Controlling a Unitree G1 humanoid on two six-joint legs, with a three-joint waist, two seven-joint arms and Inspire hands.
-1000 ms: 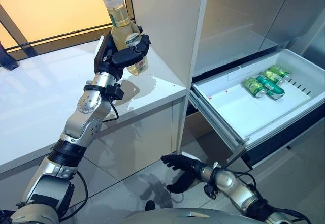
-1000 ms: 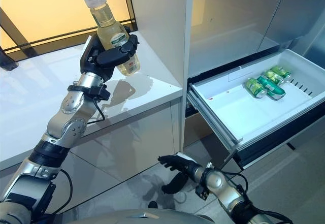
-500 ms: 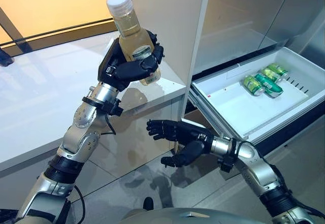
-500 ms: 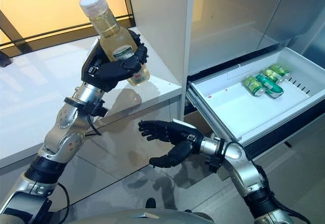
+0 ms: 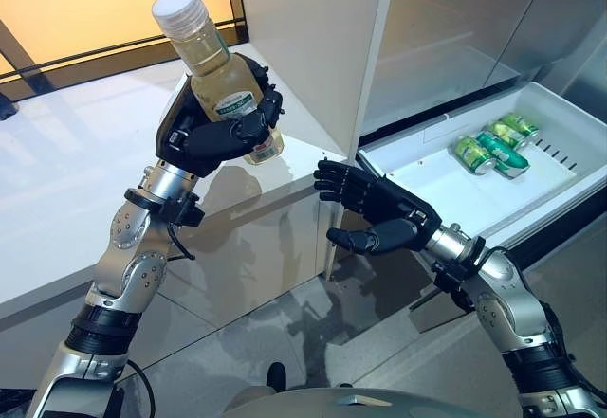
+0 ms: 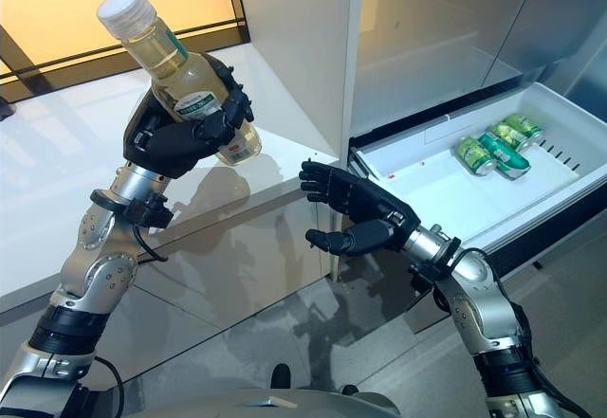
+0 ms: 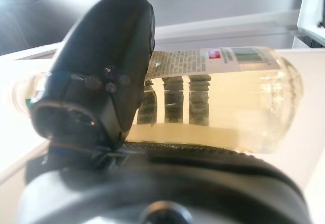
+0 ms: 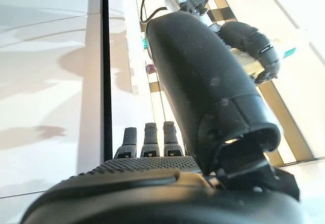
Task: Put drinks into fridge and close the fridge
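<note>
My left hand point(image 5: 204, 138) is shut on a bottle point(image 5: 211, 69) of pale yellow drink with a white cap, held tilted above the white counter point(image 5: 66, 190); the bottle also shows in the left wrist view point(image 7: 238, 97). My right hand point(image 5: 379, 214) is open and empty, fingers spread toward the bottle, in the air between the counter's corner and the open fridge drawer point(image 5: 446, 186). Green cans point(image 5: 488, 148) lie in the drawer's far right corner.
The white fridge body point(image 5: 313, 48) stands between the counter and the drawer, with closed glossy grey doors above the drawer. The drawer juts out over the grey floor point(image 5: 285, 333). An orange-lit window point(image 5: 85, 10) runs behind the counter.
My right hand has risen from near the floor to just right of the bottle, fingers spread. My left hand has drawn the bottle left and toward me, tilting it more.
</note>
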